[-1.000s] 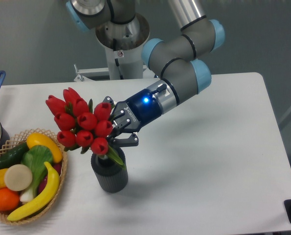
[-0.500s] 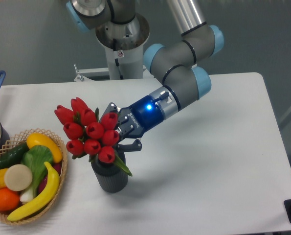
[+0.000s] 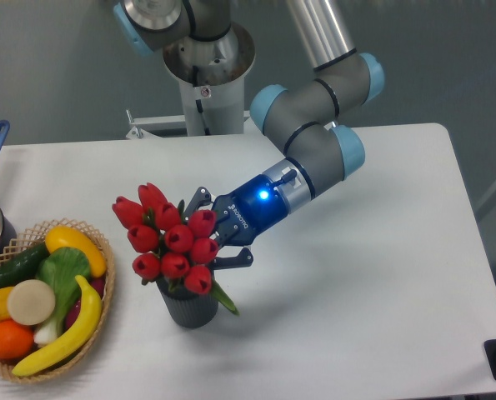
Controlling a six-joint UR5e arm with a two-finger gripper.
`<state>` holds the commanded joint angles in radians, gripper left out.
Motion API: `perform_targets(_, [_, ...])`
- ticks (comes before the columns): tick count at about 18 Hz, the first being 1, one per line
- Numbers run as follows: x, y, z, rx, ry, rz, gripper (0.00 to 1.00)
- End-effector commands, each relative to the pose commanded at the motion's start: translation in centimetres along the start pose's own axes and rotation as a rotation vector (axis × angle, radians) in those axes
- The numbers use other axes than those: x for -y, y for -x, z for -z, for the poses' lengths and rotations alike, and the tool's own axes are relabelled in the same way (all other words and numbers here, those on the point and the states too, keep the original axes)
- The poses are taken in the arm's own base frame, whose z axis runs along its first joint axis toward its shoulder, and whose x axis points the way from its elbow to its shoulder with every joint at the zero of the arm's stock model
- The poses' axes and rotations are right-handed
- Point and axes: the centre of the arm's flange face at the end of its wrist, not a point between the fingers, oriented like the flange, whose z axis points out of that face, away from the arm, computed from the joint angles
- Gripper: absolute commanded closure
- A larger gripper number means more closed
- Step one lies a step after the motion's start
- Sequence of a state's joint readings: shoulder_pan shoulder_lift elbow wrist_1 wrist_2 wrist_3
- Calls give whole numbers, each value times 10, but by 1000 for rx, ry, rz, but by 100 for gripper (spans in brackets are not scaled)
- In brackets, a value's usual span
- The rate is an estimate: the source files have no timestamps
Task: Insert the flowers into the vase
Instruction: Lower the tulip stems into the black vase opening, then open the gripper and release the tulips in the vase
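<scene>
White tabletop (image 3: 373,275) beneath a grey wall. The claw (image 3: 222,237) grips the flowers (image 3: 168,242) by their stems, the bunch tilted over the vase (image 3: 189,306), stems apparently entering its mouth. Compared with earlier, the bunch sits lower and further right. Next: straighten, lower, release.

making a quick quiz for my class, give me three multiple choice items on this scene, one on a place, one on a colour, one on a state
1. Where is the wicker basket?
A. left of the vase
B. right of the vase
C. behind the robot base

2. What colour are the flowers?
A. yellow
B. red
C. white

3. How do the flowers stand to the vase?
A. lying flat on the table
B. in the basket
C. over the vase's mouth, with the hand at the bunch

Answers:
1. A, the basket sits at the table's left edge.
2. B, every bud is red.
3. C, the buds cover the vase's mouth.
</scene>
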<state>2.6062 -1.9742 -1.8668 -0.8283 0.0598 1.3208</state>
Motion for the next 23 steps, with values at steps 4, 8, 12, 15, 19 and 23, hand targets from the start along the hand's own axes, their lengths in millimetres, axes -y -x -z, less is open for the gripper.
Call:
perform_targets(4, [-10,1,0,1,1,22,65])
perform_targets(8, [-14,0,0,3,13,26,50])
perform_targets(12, [-14,0,0,3,13,15,19])
perform_targets(15, [-15,1,1,5,15,0,6])
perform_targets(19, [-17,2,3,14,39,-1,0])
perform_targets(23, [-18,2,7,41,132,-14,0])
